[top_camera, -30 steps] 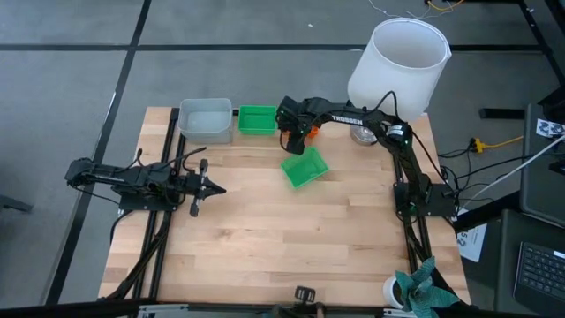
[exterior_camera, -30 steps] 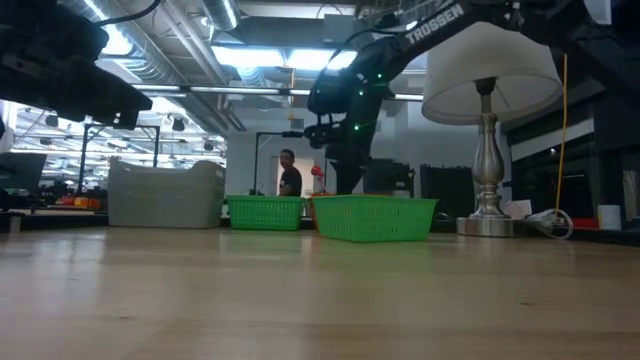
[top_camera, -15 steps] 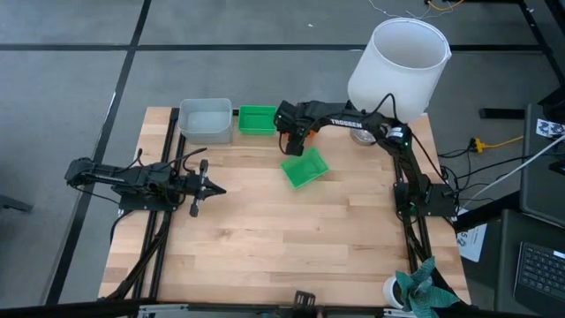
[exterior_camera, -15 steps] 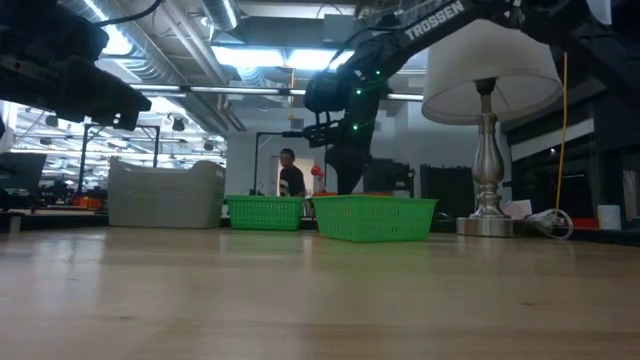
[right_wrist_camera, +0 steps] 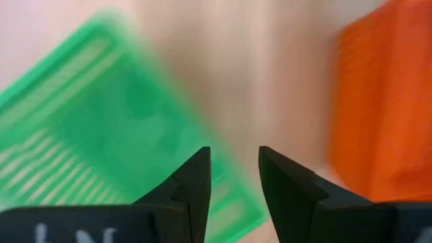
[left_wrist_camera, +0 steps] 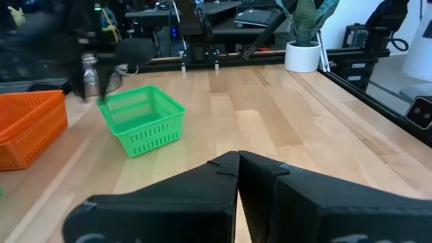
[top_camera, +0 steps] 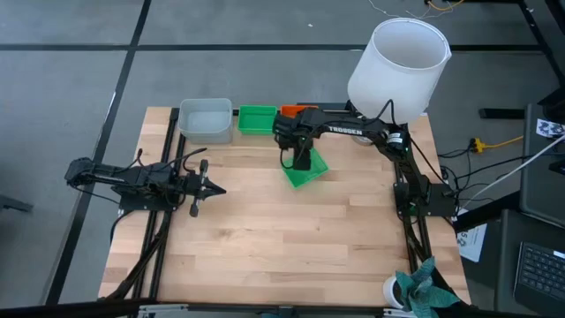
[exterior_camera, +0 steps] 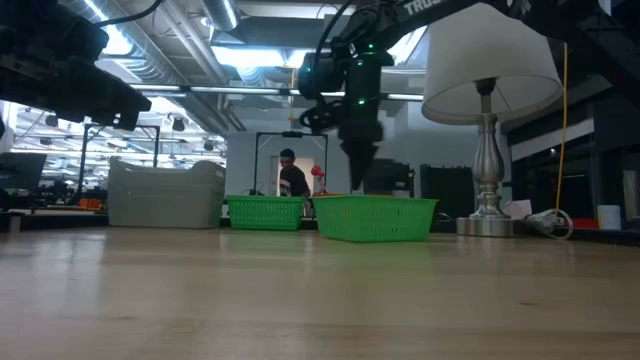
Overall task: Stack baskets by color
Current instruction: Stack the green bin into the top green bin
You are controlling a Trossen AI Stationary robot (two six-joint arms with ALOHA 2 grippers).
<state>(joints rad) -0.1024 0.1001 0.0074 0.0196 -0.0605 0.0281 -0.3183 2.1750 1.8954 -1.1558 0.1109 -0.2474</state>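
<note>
Right pincer point(top_camera: 301, 162) open above empty green basket point(top_camera: 309, 170)

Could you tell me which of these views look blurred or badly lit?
Right wrist view: the green basket and orange basket are smeared. Left wrist view: the far arm is blurred. Low view: the ceiling lights glare and the right arm is a dark silhouette. High view: evenly lit.

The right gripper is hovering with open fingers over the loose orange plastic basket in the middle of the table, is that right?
Not quite: the right gripper hovers with open fingers over the loose green plastic basket, as the high view shows. The orange plastic basket sits at the table's far edge.
</note>
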